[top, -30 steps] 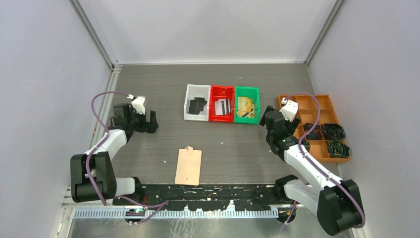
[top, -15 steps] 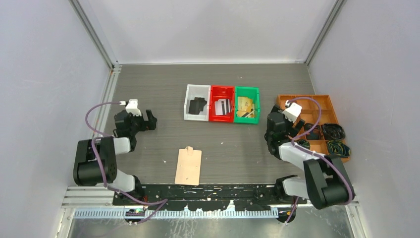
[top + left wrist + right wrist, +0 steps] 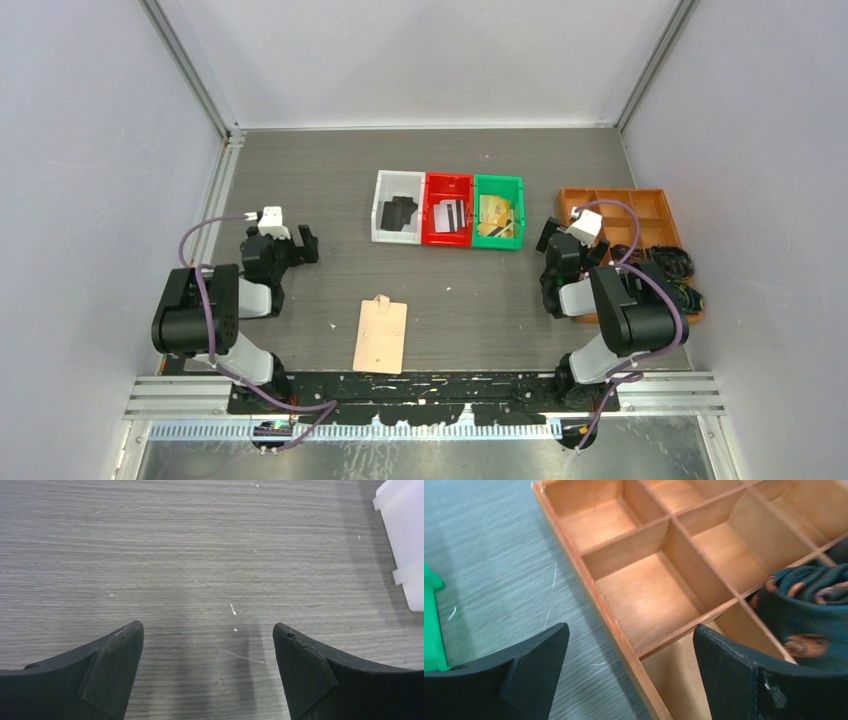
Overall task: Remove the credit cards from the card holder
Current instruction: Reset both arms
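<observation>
1. Left pincer [image 3: 206,630]: jaws spread wide, nothing between them, over bare desk [image 3: 150,540] just left of the white bin [image 3: 398,232].
2. Card holder [image 3: 381,335]: tan, lying flat near the desk's front edge, between the arms, snap tab pointing away. Contents hidden. Probably light, soft and apt to slide; best pinned by one pincer and lifted at the tab.
3. Credit cards [image 3: 450,215]: black in the white bin, striped in the red bin [image 3: 448,182], gold in the green bin [image 3: 498,183]. Thin, stiff, slick; best pinched at a raised edge.
4. Right pincer [image 3: 630,629]: equally wide, empty, over the left edge of the orange tray [image 3: 655,207].
</observation>
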Controlling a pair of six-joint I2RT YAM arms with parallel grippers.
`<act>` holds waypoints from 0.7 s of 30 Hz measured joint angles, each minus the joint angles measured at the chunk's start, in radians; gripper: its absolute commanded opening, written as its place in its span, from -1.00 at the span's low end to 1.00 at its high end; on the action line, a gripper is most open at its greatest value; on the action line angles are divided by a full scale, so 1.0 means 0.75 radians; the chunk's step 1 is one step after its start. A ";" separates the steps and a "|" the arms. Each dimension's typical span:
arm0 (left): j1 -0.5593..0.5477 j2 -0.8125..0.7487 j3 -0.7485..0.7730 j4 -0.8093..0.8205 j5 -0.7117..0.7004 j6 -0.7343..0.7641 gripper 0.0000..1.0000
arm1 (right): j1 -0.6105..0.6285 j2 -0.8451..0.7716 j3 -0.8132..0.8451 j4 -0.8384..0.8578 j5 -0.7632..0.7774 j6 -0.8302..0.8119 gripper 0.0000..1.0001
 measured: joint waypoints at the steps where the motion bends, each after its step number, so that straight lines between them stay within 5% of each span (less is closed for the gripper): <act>1: -0.008 0.000 0.006 0.000 -0.022 0.001 0.99 | -0.009 0.023 0.003 0.015 -0.032 -0.002 0.99; 8: -0.070 0.000 0.060 -0.042 -0.121 0.014 0.99 | -0.115 0.056 0.057 -0.044 -0.243 0.017 0.99; 21: -0.071 0.000 0.068 -0.075 -0.120 0.047 0.99 | -0.116 0.056 0.057 -0.045 -0.283 0.017 0.99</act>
